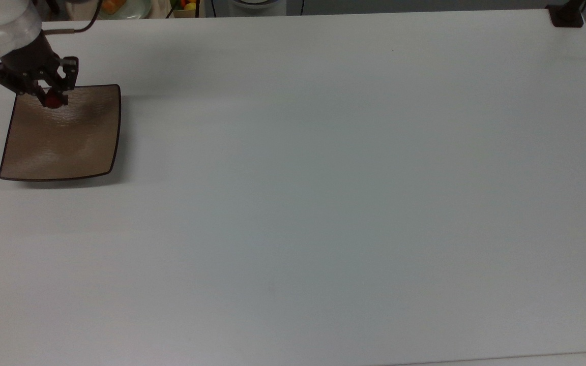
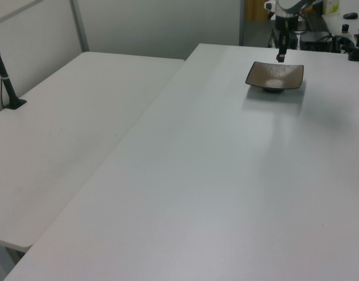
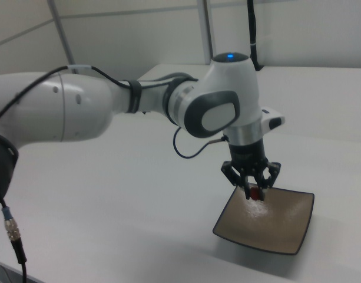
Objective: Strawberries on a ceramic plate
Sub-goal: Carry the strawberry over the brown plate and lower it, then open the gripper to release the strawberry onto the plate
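Gripper [image 1: 51, 97] is clamped on the strawberry [image 1: 52, 101], as I see it, hanging above the plate [image 1: 64, 140] near its far edge (top view); the plate sits on the desk [image 1: 323, 178].
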Motion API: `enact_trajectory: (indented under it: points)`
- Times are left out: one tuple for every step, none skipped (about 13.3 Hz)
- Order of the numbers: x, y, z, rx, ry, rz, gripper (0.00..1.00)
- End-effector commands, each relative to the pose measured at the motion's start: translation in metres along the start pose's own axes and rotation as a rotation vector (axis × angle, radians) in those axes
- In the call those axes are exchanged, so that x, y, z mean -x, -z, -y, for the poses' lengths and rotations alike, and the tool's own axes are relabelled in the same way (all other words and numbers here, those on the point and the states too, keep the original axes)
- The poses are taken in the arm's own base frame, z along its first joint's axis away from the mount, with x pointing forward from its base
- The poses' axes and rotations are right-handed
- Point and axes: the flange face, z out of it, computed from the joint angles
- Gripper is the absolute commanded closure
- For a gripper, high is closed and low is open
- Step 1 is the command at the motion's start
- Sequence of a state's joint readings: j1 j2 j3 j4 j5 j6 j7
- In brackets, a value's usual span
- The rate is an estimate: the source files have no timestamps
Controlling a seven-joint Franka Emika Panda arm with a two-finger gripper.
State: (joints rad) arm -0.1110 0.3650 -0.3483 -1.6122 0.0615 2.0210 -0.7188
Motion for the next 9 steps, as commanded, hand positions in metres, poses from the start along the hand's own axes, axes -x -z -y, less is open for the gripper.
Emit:
enact_trajectory:
  points:
    - [-0.015, -0.030, 0.003, 0.027, -0.006, -0.023, 0.98]
    - [-0.016, -0.036, 0.002, 0.038, -0.007, -0.038, 0.98]
    - [-0.016, -0.047, 0.001, 0.046, 0.000, -0.038, 0.98]
    - [-0.015, -0.055, -0.002, 0.057, 0.008, -0.039, 0.97]
    - [-0.015, -0.070, -0.001, 0.052, 0.026, -0.018, 0.97]
    - [-0.016, -0.079, 0.001, 0.047, 0.039, -0.005, 0.97]
    - [-0.015, -0.081, 0.001, 0.046, 0.039, -0.002, 0.97]
    - [-0.015, -0.082, 0.001, 0.045, 0.041, 0.000, 0.97]
    - [-0.014, -0.085, 0.002, 0.042, 0.050, 0.007, 0.97]
